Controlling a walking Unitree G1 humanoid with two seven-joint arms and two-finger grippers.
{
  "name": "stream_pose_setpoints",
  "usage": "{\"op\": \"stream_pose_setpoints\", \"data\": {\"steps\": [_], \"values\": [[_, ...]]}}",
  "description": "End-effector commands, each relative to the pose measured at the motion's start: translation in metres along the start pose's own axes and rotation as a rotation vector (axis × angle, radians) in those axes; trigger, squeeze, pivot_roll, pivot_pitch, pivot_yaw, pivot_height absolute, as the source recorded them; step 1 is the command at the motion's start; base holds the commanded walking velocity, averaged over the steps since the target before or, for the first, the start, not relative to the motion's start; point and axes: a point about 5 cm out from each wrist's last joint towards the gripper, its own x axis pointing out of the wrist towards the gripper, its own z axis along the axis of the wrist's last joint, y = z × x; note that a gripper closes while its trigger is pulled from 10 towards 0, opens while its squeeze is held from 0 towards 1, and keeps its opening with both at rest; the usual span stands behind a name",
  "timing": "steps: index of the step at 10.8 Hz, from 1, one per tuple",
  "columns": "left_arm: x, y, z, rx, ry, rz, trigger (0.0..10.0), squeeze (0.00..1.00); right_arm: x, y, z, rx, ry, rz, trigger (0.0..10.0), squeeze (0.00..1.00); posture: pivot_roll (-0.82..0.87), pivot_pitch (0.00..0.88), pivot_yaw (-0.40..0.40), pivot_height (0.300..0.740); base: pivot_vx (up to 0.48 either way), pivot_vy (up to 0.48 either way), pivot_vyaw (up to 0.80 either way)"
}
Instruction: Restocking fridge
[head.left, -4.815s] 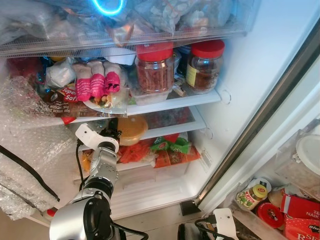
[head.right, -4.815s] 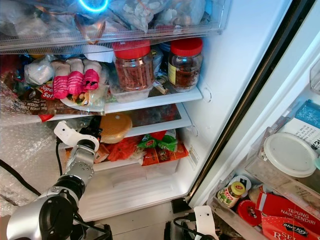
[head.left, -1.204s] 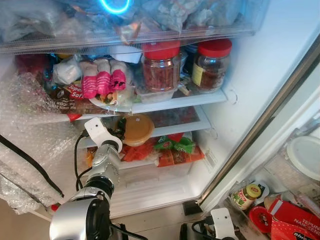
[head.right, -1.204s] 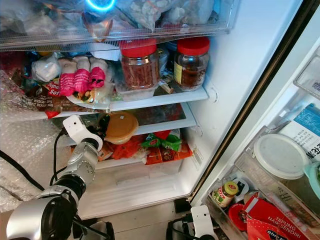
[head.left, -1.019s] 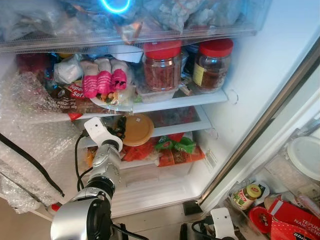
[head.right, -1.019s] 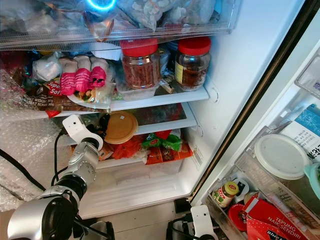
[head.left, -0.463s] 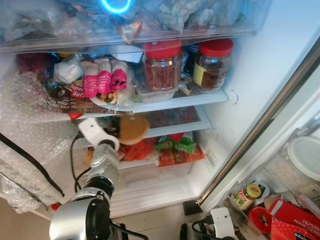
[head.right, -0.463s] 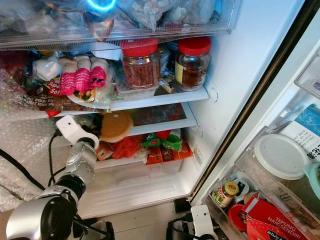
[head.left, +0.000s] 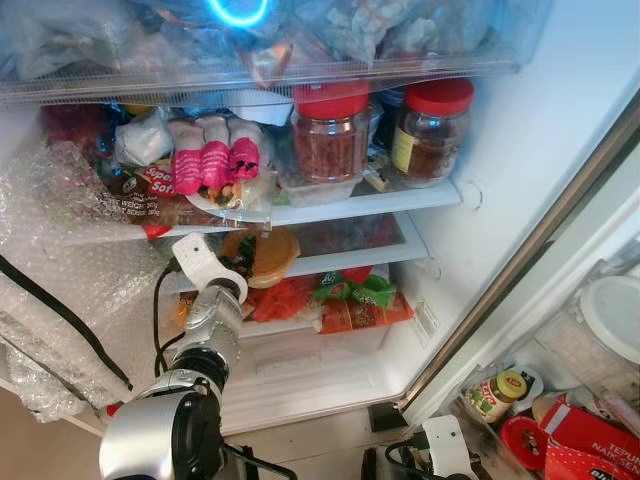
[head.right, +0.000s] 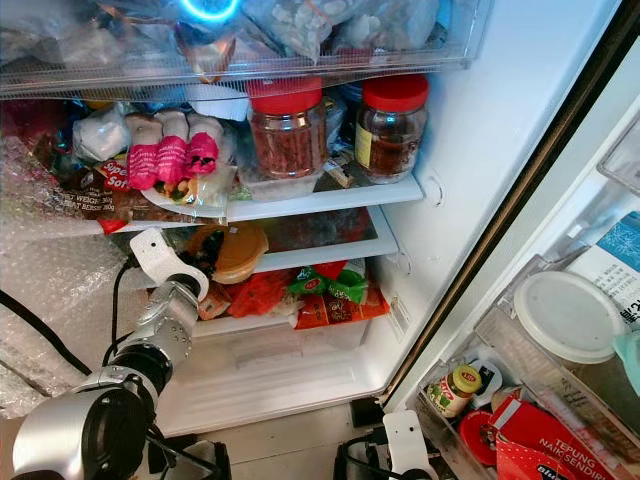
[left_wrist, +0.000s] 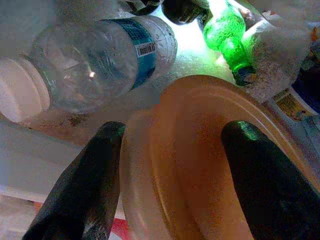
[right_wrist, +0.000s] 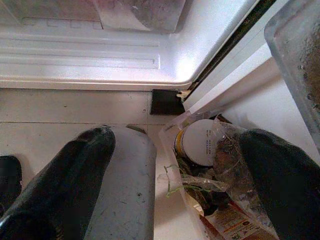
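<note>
- Left eye view: the left tool (head.left: 243, 262) pinches an orange-lidded tub (head.left: 268, 254) and has it on the middle shelf (head.left: 350, 258) of the open fridge, beneath the shelf carrying two red-capped jars (head.left: 330, 130). Half a second ago the tub was blurred, mid-swing and held at about the same height; now it is sharp and tucked further under the upper shelf, so I judge the placing nearly done, with only the release left.
- Right eye view: the same tub (head.right: 236, 250) sits just above the red and green packets (head.right: 325, 285) on the lower level. The door rack (head.right: 560, 330) on the robot's right holds a white-lidded container and a small jar.
- Left wrist view: both black fingers (left_wrist: 85, 185) press the tub's sides, lid edge between them. Past it lie a clear water bottle (left_wrist: 95, 60) on its side and a green bottle (left_wrist: 227, 35), close enough that pushing deeper could knock them.
- Right wrist view: the right tool (right_wrist: 175, 175) hangs idle near the floor (right_wrist: 60, 110), fingers spread wide, holding nothing.
</note>
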Motion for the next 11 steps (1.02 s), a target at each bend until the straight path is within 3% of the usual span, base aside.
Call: {"op": "stream_pose_setpoints", "data": {"steps": [1,8,10,11], "values": [[0.004,-0.011,0.006,0.016,-0.008,-0.030,0.0,0.00,-0.011,0.009,-0.036,-0.013,0.158,0.038,10.0,0.00,-0.20,0.068,-0.009,0.631,0.000,0.000,0.00],[0.003,-0.004,0.008,-0.010,-0.028,0.010,0.0,0.00,-0.011,0.010,-0.036,-0.014,0.157,0.041,10.0,0.00,-0.20,0.064,-0.007,0.631,0.000,0.000,0.00],[0.002,0.000,0.007,-0.040,-0.029,0.039,0.0,0.00,-0.011,0.010,-0.036,-0.016,0.159,0.043,10.0,0.00,-0.20,0.061,-0.007,0.631,0.000,0.000,0.00],[0.001,0.005,0.008,-0.115,-0.055,0.065,0.0,0.00,-0.011,0.010,-0.036,-0.035,0.162,0.048,10.0,0.00,-0.20,0.058,-0.007,0.631,0.000,0.000,0.00]]}}
